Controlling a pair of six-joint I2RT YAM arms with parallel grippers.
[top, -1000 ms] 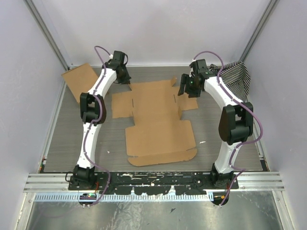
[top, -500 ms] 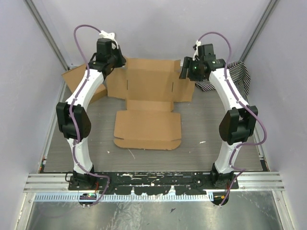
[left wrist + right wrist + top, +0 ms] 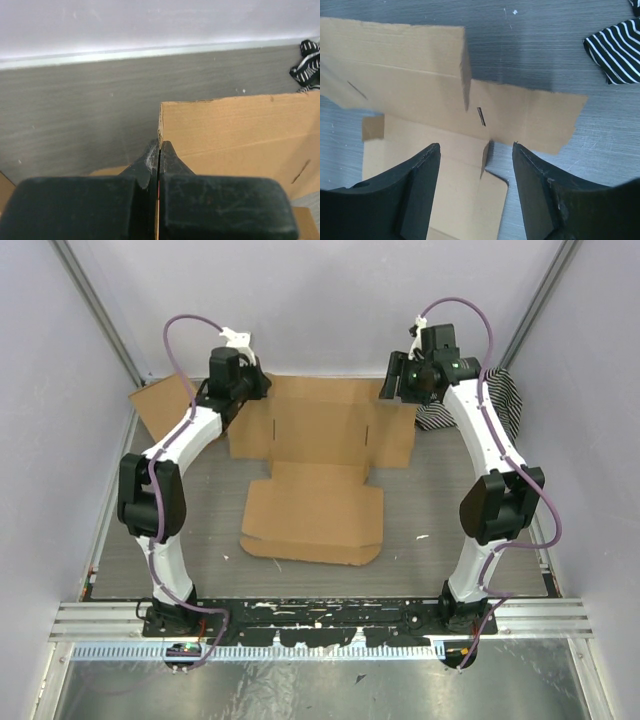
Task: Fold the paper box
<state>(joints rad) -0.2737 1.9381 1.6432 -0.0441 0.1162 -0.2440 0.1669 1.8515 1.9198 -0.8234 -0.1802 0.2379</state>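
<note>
Judging by its thin walls, the plain brown die-cut cardboard paper box (image 3: 315,510) is probably light and fairly stiff across its panels, yet ready to hinge along its creases and to buckle if pinched mid-panel. The best holds therefore look to be the free edges and corners of flaps, close to a crease. The left gripper (image 3: 159,150) has its fingers pressed together on the box's far left edge, and the sheet runs from that pinch off to its right and back toward the arm bases, with the far panel apparently raised. The right gripper (image 3: 475,146) hangs spread over the far right flap, touching nothing, with cardboard directly below its fingers. By count there is one paper box, one smaller flat brown cardboard rectangle (image 3: 160,405) out to the left of the left gripper, one black-and-white striped cloth (image 3: 617,50) to the right of the right gripper, and two grippers.
</note>
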